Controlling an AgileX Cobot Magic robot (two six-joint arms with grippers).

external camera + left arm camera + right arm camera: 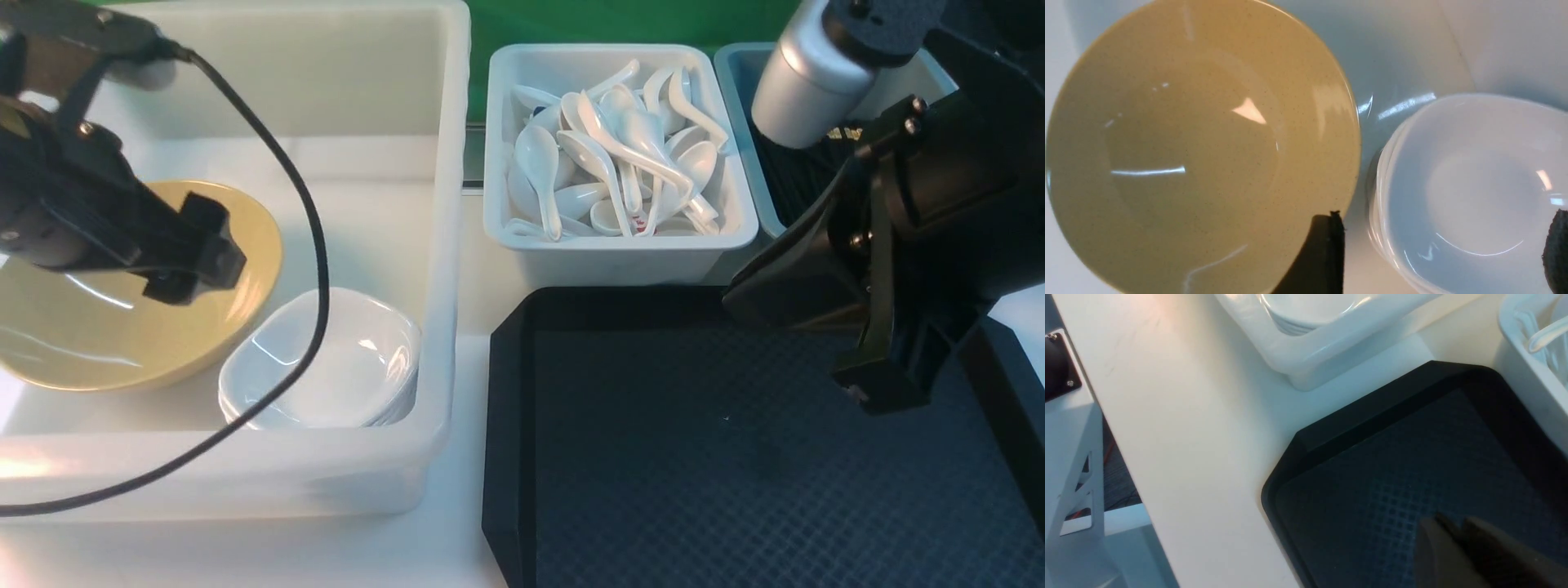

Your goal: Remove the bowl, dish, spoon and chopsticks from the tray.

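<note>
Found bowl (122,343) in tub (445,245), just beside dish (343,359) atop its stack. Found left fingers (1323,257) spread wide above bowl and dish; found right fingers (1490,551) pressed together over tray (653,449), pinching nothing.

- Glossy, finely speckled glaze on the large round mustard-yellow bowl (1200,147), with sharp light streaks.
- Smooth, shiny white finish, ceramic or melamine by the look, on the stack of small white rounded-square dishes (326,363).
- Same wet-looking gloss on the white soup spoons (620,147).
- Plastic in the large black rectangular tray (735,457): matt, rough diamond texture across the floor, smoother with a faint sheen along the rim.
- Smooth, slightly translucent plastic with a soft satin shine for the big white tub (441,245).
- Smooth pale grey plastic for the small rectangular bin (612,261).
- Matt silver metal on the cylindrical arm housing (804,82).
- Dull, rubbery black on the thin cable (310,245).
- Smooth matt white on the tabletop (1188,437).
</note>
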